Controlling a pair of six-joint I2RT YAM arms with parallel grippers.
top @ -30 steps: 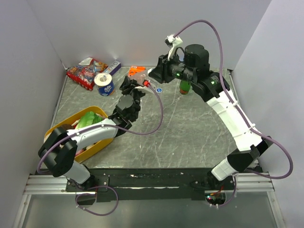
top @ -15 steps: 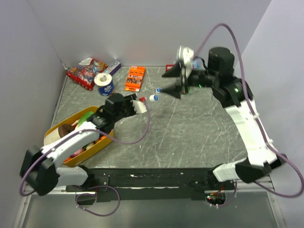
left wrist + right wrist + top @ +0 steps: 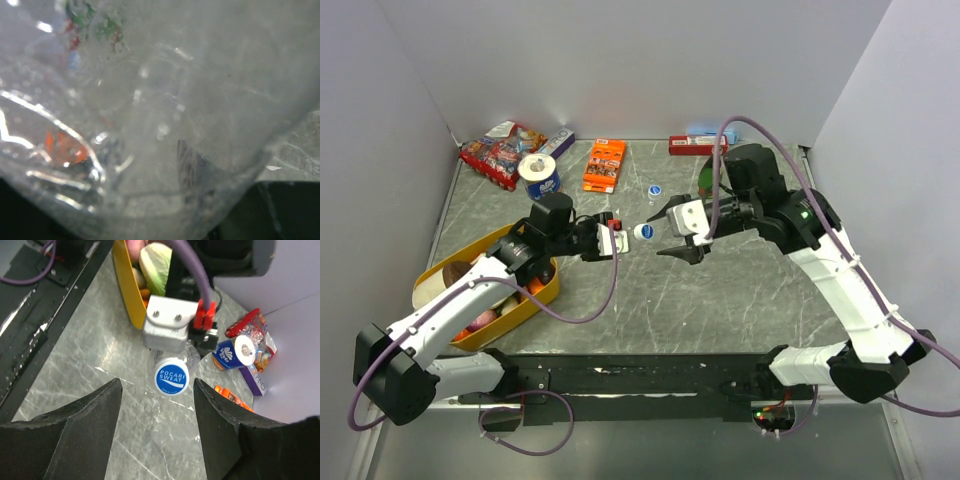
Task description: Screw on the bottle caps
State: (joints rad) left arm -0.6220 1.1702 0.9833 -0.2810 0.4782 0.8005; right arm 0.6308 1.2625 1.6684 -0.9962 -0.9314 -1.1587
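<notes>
Here left hand (image 3: 613, 238) grips bottle (image 3: 630, 235); right hand (image 3: 663, 232) open.

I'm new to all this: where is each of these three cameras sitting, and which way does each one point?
Top external: fixed above and behind the robot, looking down on the table; left arm and right arm show.
Left wrist: on the left wrist, pressed close to the clear bottle; blurred, its dark fingers show at the bottom.
Right wrist: on the right wrist, looking past its own two black fingers at the blue cap.
Shared: top and right wrist both show that cap.
</notes>
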